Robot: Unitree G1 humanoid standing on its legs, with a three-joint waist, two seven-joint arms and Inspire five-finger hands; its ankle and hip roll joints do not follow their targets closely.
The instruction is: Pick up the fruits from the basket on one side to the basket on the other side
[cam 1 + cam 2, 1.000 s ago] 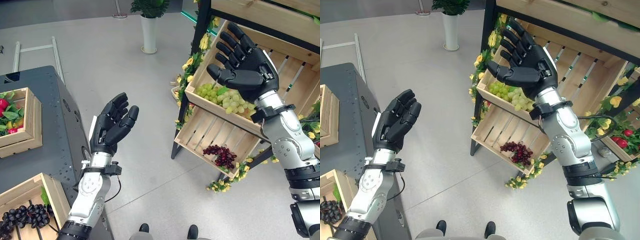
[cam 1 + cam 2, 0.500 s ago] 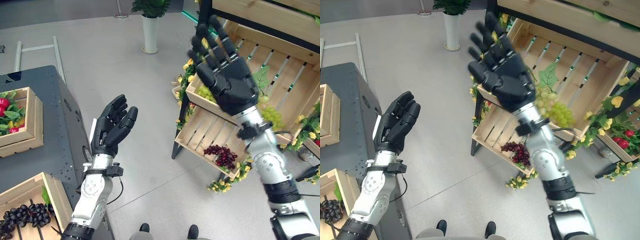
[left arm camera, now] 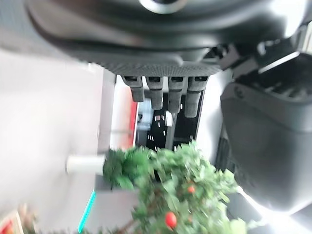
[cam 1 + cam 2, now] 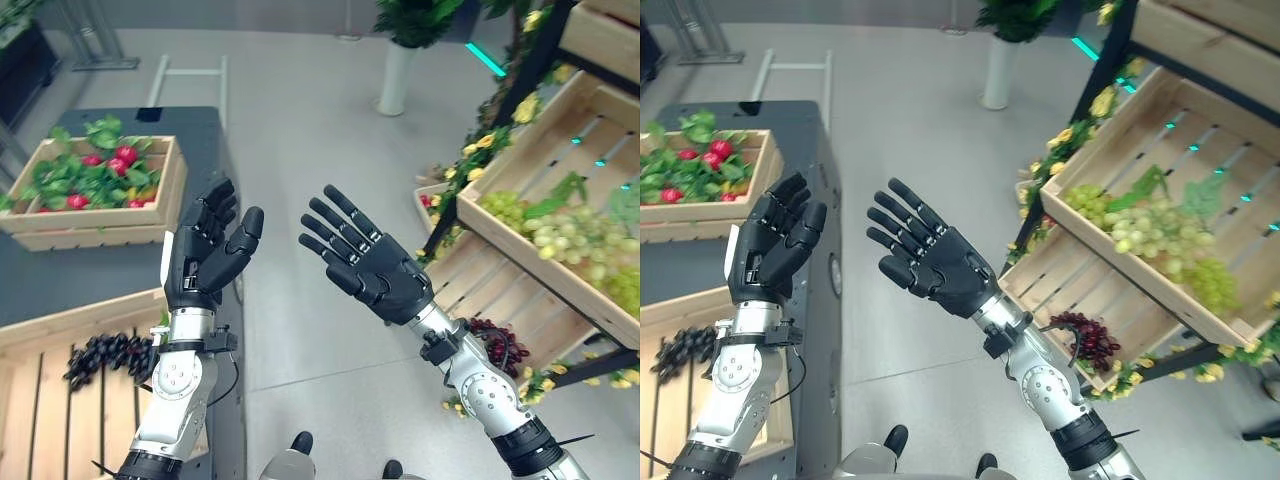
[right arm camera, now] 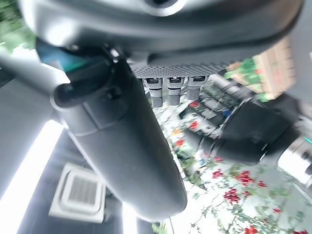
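Both hands hang in mid-air over the floor, holding nothing. My left hand (image 4: pixel 205 262) is raised with its fingers straight, beside the dark table. My right hand (image 4: pixel 385 280) is open, palm up, between the table and the shelf. A bunch of green grapes (image 4: pixel 1150 230) lies in the tilted upper crate (image 4: pixel 540 280) on the right. Dark red grapes (image 4: pixel 1085 335) lie in the lower crate (image 4: pixel 1040 290) beneath it. Black grapes (image 4: pixel 110 352) rest in a wooden crate (image 4: pixel 30 400) at the lower left.
A second crate (image 4: pixel 100 230) with red fruits and green leaves sits on the dark table (image 4: pixel 60 285) at the left. A white-potted plant (image 4: pixel 395 80) stands on the floor behind. Yellow flowers trim the shelf frame on the right.
The camera has swung to the left. My right hand has come away from the green grapes' crate to the middle, empty and palm up. My left hand has also moved, at about the same height.
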